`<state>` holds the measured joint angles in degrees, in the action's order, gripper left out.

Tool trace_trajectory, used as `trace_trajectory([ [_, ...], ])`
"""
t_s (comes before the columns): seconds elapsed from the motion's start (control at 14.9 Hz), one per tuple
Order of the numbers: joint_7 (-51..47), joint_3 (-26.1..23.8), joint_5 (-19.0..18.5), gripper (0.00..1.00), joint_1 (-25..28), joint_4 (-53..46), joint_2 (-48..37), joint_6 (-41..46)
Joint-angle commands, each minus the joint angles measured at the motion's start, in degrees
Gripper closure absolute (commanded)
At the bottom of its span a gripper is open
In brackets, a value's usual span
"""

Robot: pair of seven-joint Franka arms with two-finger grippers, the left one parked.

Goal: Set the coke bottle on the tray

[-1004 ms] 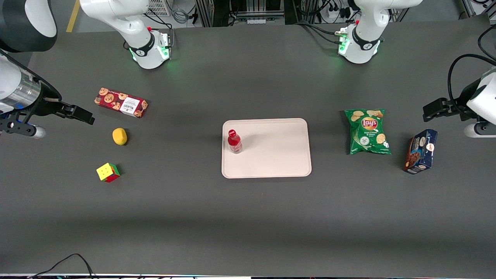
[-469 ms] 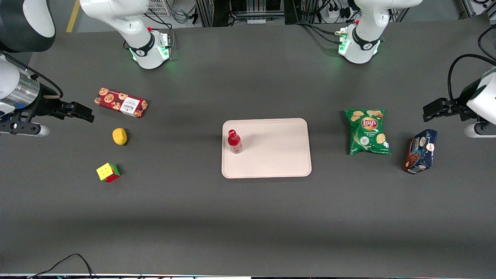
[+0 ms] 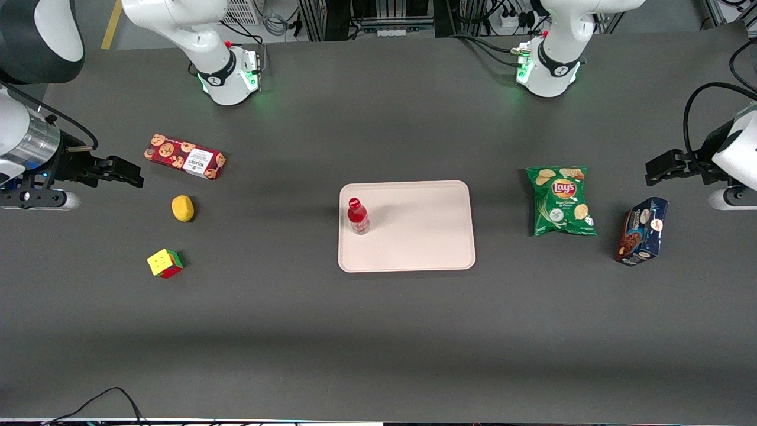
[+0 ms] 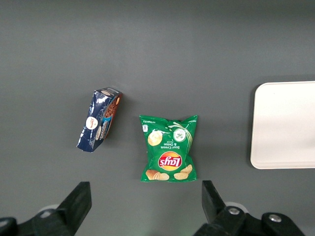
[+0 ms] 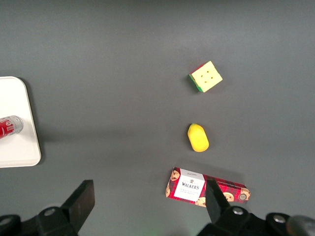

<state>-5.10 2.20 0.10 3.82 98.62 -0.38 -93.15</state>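
The coke bottle [image 3: 358, 216], with red cap and red label, stands upright on the pale pinkish-beige tray [image 3: 420, 236], close to the tray's rim toward the working arm's end. The wrist view also shows the coke bottle [image 5: 10, 127] on the tray [image 5: 19, 147], by the middle of its edge. My right gripper [image 3: 131, 176] hangs well away from the tray, toward the working arm's end of the table, above bare tabletop beside the red cookie box [image 3: 185, 157]. The gripper [image 5: 149, 199] is open and holds nothing.
A yellow lemon [image 3: 183, 208] and a colour cube [image 3: 165, 263] lie near the gripper, nearer the front camera than the cookie box. Toward the parked arm's end lie a green chips bag [image 3: 560, 201] and a dark blue box [image 3: 642, 231].
The right arm has stayed in nearly the same place. The bottle stays standing on the tray.
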Motion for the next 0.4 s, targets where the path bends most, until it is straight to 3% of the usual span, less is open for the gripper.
trace_trajectory([
  [0.0,1.94,-0.44,0.87,0.0,-0.74,-2.12,1.08,1.4],
  [0.33,1.94,-0.44,0.78,0.0,-0.83,-2.29,1.17,1.83],
])
